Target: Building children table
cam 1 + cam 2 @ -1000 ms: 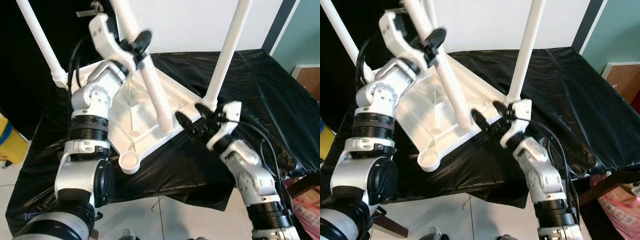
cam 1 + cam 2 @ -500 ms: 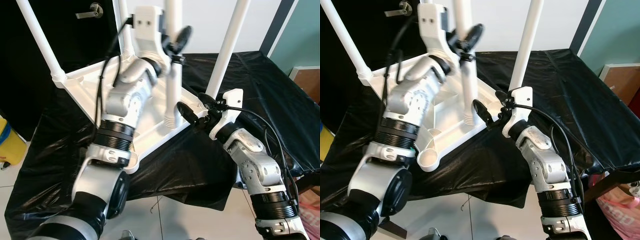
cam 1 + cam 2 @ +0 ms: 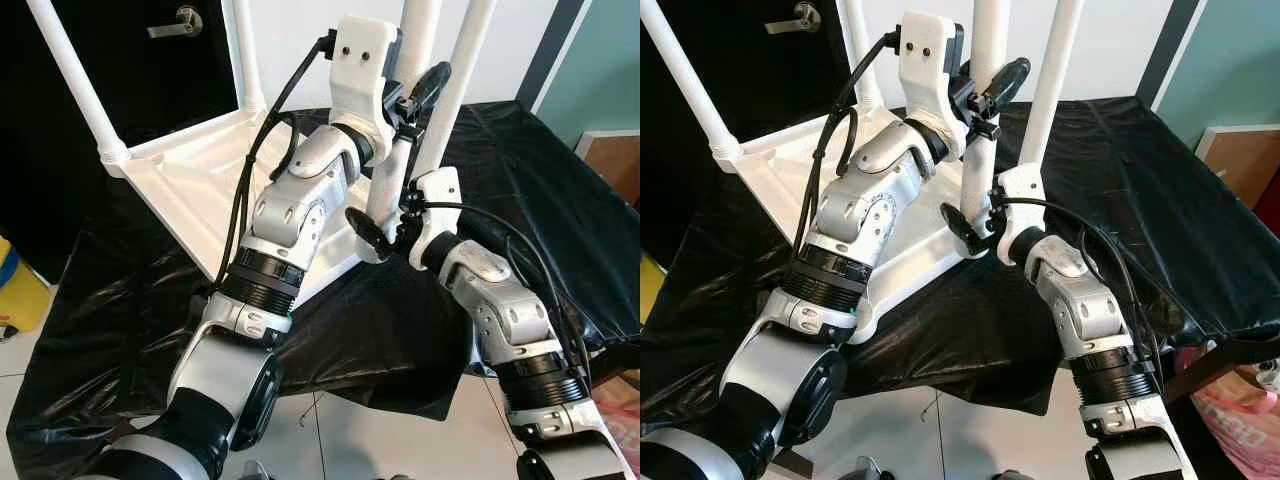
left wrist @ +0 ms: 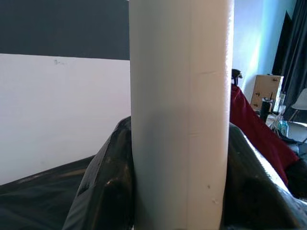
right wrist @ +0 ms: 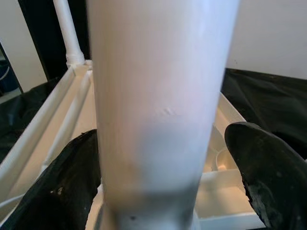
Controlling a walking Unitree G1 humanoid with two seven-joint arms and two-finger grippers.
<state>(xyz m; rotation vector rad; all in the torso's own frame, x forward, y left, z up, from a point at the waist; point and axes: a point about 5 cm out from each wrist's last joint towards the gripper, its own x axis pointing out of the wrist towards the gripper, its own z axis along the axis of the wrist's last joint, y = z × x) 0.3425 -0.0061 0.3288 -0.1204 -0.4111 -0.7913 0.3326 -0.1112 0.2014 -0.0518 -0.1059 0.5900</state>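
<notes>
The left gripper (image 3: 408,92) is carrying the loose white leg (image 3: 392,170) rightward across the upturned white tabletop (image 3: 190,185); a second ago the leg was leaning over the middle of the frame, and now it is standing nearly upright at the near right corner, just beside the fixed leg (image 3: 462,70). The left arm is stretching further right and away from the robot. The right gripper (image 3: 385,228) is moving in from the near side and closing around the leg's lower end, its fingers (image 5: 261,163) now flanking the tube.
</notes>
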